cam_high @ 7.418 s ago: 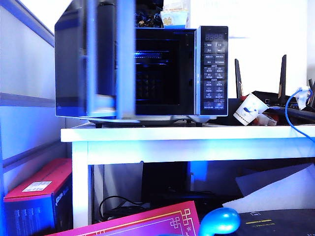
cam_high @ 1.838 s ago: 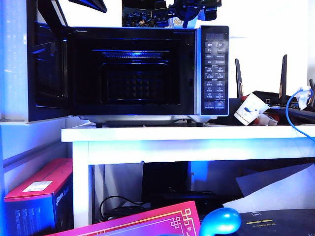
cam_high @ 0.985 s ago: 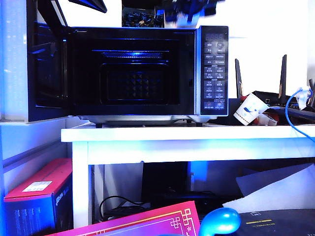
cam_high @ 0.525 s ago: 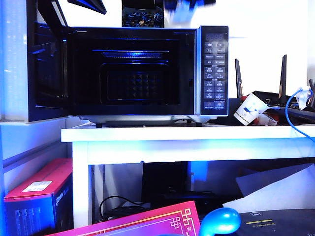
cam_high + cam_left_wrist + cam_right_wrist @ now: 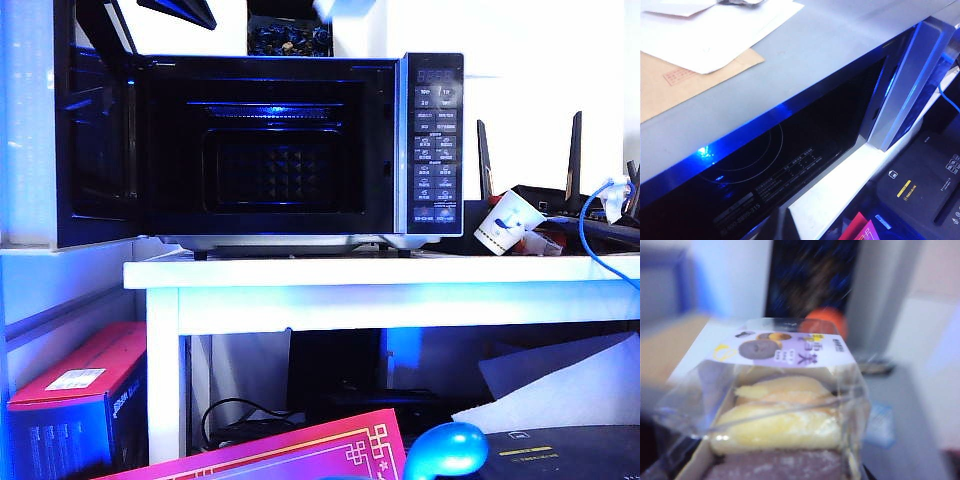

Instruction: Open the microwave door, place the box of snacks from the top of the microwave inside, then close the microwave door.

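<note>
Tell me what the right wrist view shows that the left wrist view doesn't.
Only the right wrist view shows the box of snacks close up, wrapped in clear film, yellow and purple pieces inside; the right gripper's jaws are hidden. Only the left wrist view shows the open microwave and its dark cavity. Both share the grey microwave top and the papers on it. The left gripper is partly seen.

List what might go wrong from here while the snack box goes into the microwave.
The box of snacks, wrapped in slick clear film, fills the right wrist view; the right gripper's hold is unseen, so it may slip. Coming down from above, it could catch the upper edge of the microwave opening. The microwave door stands wide, near the left arm.
</note>
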